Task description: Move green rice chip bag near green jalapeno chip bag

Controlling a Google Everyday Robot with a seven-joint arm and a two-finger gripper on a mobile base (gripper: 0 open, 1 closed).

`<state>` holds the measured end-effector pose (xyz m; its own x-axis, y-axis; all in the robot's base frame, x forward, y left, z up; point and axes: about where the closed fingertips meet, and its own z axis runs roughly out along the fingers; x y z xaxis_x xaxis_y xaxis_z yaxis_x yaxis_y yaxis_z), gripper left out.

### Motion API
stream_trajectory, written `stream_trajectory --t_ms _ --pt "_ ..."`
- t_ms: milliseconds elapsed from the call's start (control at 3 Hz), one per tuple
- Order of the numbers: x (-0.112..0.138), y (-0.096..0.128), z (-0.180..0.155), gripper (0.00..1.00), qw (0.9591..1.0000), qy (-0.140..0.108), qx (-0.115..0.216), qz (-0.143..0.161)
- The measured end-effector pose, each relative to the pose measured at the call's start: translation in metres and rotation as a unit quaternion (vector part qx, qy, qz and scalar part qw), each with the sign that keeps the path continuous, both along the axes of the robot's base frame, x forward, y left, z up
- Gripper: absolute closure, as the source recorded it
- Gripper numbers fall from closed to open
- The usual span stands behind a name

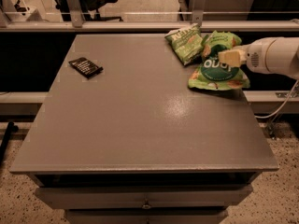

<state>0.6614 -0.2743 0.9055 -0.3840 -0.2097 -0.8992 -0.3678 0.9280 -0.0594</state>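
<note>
**Claw clamped on the rice chip bag, beside the jalapeno bag**

The gripper (pixel 229 58) sits just right of the green jalapeno chip bag (pixel 184 43) and slightly nearer the camera. Its pale fingers (pixel 223 57) are closed on the upper middle of the green rice chip bag (pixel 216 76). How tightly they pinch cannot be made out.

The rice chip bag hangs tilted from that grasp, lettering upside down, with its lower edge at or just above the table (pixel 140 125). Its top left edge appears to meet the jalapeno bag's right side.

The white arm (pixel 275 55) reaches in from the right of the jalapeno bag. A small black packet (pixel 85 67) lies flat, well apart to the jalapeno bag's left.
</note>
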Motion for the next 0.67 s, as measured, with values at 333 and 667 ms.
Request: stream_trajectory --t_ms 333,667 --pt "0.007 0.002 -0.007 1.00 0.9994 -0.020 0.010 -0.026" --pt "0.019 0.010 -0.018 0.82 0.9985 -0.027 0.025 -0.040"
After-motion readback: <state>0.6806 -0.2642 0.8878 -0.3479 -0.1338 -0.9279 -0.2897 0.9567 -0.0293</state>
